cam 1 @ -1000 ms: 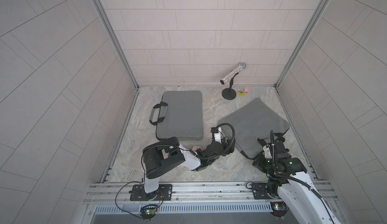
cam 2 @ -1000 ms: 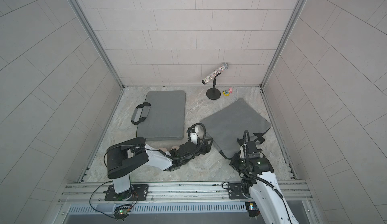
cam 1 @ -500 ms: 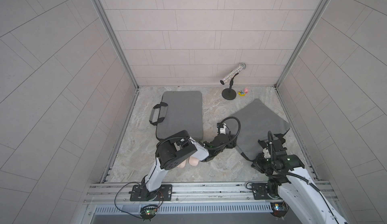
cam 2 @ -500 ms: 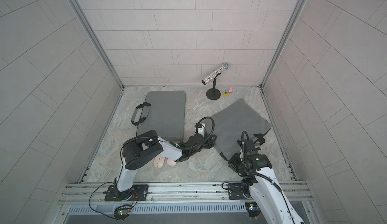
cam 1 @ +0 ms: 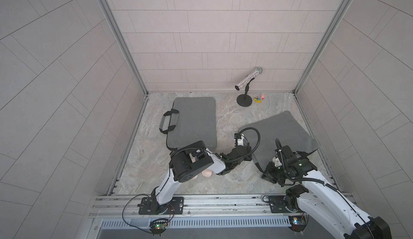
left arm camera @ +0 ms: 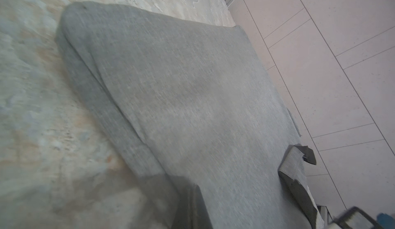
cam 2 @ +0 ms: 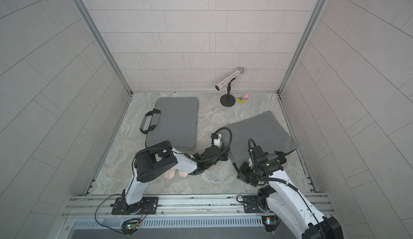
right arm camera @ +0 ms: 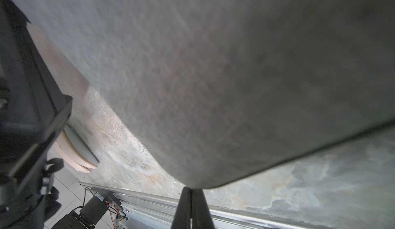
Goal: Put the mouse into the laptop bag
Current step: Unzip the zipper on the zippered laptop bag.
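Note:
The pale pink mouse (cam 1: 206, 173) (cam 2: 169, 173) lies on the stone floor near the front, partly hidden under my left arm; its edge (right arm camera: 74, 153) also shows in the right wrist view. The grey laptop bag (cam 1: 279, 135) (cam 2: 259, 133) sits right of centre with its near corner lifted. My right gripper (cam 1: 263, 171) (right arm camera: 191, 190) is shut on that corner. My left gripper (cam 1: 247, 158) (left arm camera: 193, 195) is shut at the bag's near left edge and seems to pinch the upper fabric layer (left arm camera: 192, 110).
A second grey bag with handles (cam 1: 192, 121) lies flat at the back left. A glittery microphone on a black stand (cam 1: 245, 88) and small toys (cam 1: 260, 98) stand by the back wall. Tiled walls close in three sides; a metal rail (cam 1: 201, 201) runs along the front.
My left gripper went from open to shut at the bag's edge. The left arm's elbow rose, which uncovered the mouse beneath it. The right gripper stayed shut on the bag's corner.

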`<state>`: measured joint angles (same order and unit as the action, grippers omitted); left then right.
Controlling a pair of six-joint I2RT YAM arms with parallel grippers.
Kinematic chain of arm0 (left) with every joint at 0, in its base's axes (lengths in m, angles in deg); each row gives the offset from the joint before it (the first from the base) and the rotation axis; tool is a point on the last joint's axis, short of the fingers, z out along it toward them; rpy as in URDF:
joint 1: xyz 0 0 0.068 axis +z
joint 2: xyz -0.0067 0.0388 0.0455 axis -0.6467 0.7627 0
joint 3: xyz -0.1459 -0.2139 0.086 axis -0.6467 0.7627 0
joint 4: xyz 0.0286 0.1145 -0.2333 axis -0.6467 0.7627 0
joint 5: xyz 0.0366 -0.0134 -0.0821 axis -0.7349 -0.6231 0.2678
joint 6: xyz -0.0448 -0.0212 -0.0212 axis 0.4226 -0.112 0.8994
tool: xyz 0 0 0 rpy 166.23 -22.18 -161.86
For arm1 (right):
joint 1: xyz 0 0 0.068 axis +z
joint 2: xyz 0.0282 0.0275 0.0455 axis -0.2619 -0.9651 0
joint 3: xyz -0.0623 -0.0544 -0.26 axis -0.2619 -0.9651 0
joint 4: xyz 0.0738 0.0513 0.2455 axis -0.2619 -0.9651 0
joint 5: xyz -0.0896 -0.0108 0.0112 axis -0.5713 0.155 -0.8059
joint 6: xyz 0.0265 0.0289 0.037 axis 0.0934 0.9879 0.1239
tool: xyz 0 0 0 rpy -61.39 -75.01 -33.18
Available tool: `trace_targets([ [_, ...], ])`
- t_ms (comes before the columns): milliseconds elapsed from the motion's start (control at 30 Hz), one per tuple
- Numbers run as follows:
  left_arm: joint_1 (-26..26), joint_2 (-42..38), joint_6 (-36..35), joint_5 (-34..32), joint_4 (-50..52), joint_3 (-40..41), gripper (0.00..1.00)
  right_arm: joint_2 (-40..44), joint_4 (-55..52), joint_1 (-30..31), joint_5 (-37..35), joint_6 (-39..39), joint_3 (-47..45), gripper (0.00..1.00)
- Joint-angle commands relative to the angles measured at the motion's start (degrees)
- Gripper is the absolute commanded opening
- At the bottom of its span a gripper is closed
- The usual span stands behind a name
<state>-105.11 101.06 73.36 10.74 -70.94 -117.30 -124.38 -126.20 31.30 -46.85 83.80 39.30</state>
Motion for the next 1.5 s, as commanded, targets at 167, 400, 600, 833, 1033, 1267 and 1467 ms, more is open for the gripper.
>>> trace_targets([
  [167,-3.3,-5.6,-0.9,-3.9,-7.0,6.1,0.21,-4.8,9.1,0.2,-1.5,4.9,-0.8,0.0],
  [400,0.0,-10.3,-3.7,-6.0,0.6,7.5,0.86,-4.8,11.7,0.1,-2.4,5.9,-1.7,0.0],
  [600,5.4,-4.4,-1.6,1.4,4.8,1.0,0.92,1.8,11.2,0.1,-2.4,7.7,-5.1,0.0],
  [833,6.6,2.3,-2.1,3.1,11.3,-7.9,0.92,4.2,11.2,0.0,-2.6,8.2,-4.7,0.0],
  [1033,6.5,4.2,-1.9,4.2,11.1,-10.3,0.31,0.6,15.7,0.3,-0.7,9.8,-5.2,0.0],
  [1267,5.2,1.1,-1.4,2.7,5.5,-5.4,0.0,-3.9,21.6,0.9,-0.8,11.7,-4.7,0.0],
  [1467,2.8,-0.8,-2.5,0.6,4.3,-3.3,0.0,-8.4,27.0,2.6,0.7,14.4,-3.2,0.0],
])
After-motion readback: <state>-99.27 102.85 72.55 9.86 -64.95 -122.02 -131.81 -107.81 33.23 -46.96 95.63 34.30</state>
